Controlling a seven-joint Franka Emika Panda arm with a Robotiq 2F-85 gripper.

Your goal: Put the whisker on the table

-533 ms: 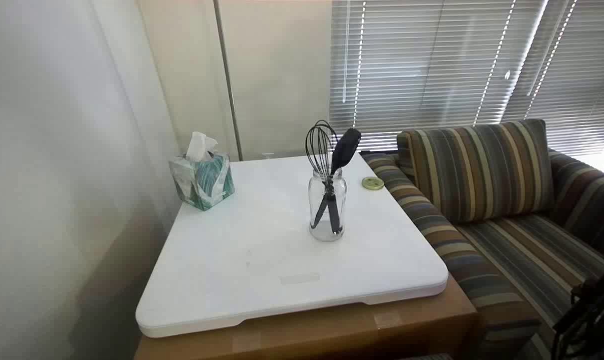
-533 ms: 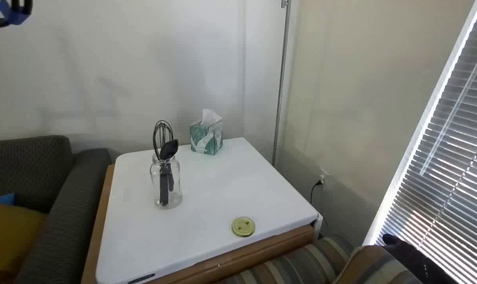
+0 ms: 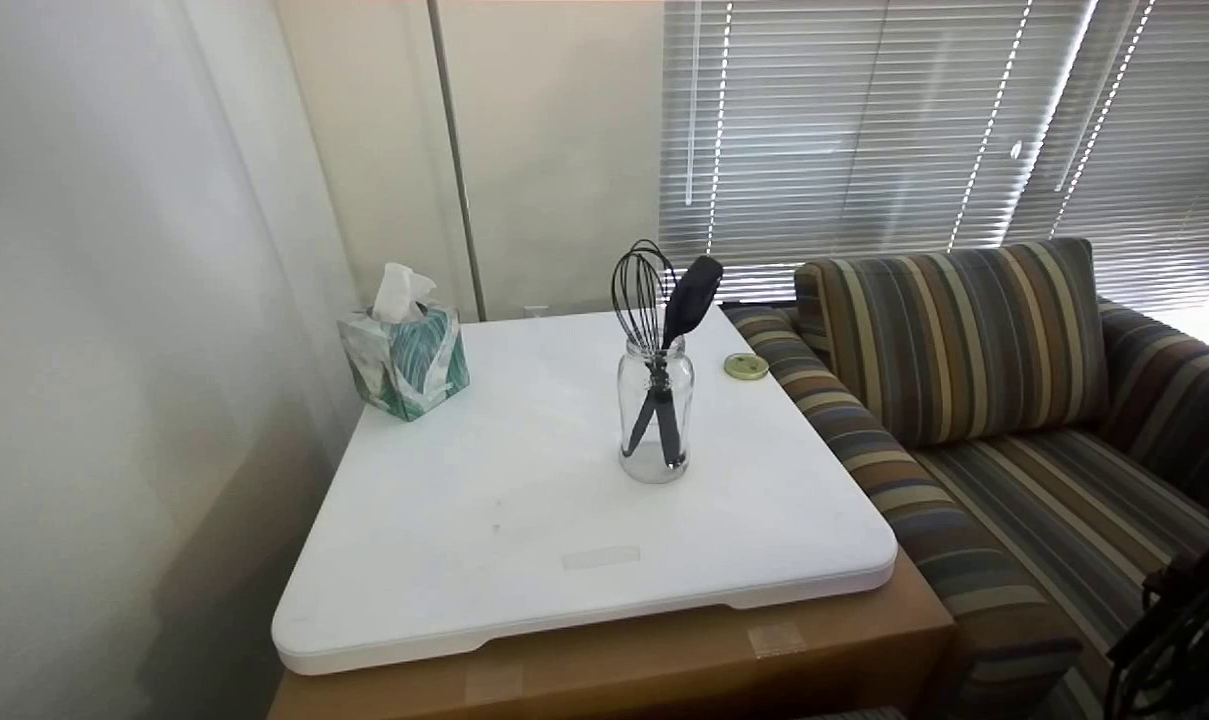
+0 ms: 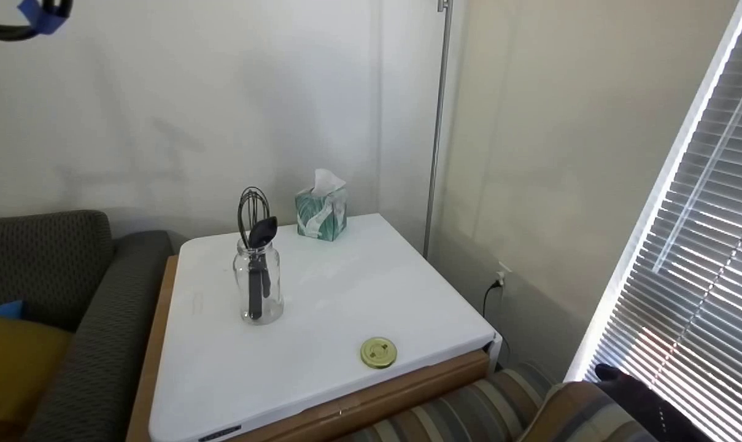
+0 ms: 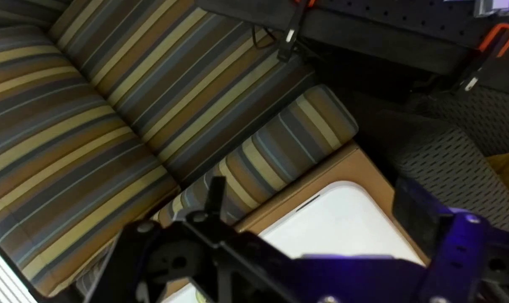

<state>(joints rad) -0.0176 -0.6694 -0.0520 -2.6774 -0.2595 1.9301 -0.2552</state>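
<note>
The black metal gripper (image 5: pixel 310 187), jaws wide, is apparently approaching, a blue-taped black cable (image 4: pixel 42 17) sliding further in, while the black wire whisk (image 3: pixel 646 308) is awaiting grasping in a clear glass jar (image 3: pixel 683 405), inside the edges of a square white table (image 3: pixel 434 510).

Black fingers (image 5: pixel 215 197), shiny screws (image 5: pixel 472 218)
</note>
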